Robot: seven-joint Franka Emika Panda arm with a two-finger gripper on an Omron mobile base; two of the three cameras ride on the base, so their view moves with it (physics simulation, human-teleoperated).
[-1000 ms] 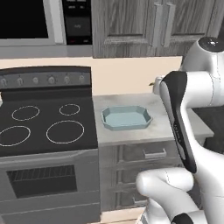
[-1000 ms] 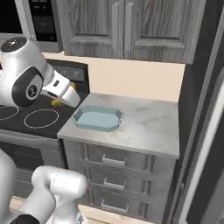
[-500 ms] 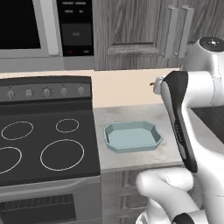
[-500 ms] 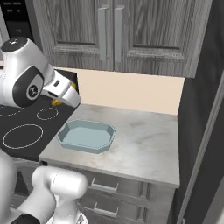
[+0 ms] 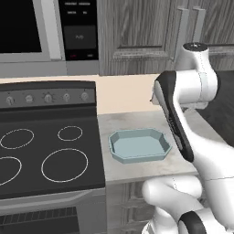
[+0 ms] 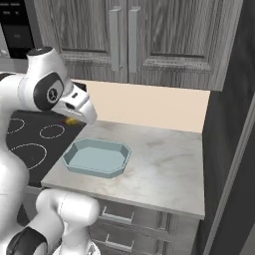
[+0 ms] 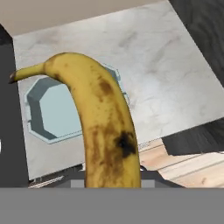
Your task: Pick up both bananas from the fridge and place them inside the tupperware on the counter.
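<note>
The bench [image 6: 164,164], pale marbled stone beside the black stove [image 5: 45,155], carries the shallow blue tub [image 6: 97,157], which sits empty near the stove edge. Above and to the robot's side of the tub hangs the arm's hand, and the fingers [image 6: 74,119] are clenched on a banana [image 7: 103,127]. Judging by this, the carrying step for one banana is in hand; next the hand must come over the tub, lower, and let go inside the rim. The hand view shows most of the spotted banana with the tub [image 7: 52,109] behind it; the right base view shows just a yellow sliver [image 6: 72,121] under the wrist.
</note>
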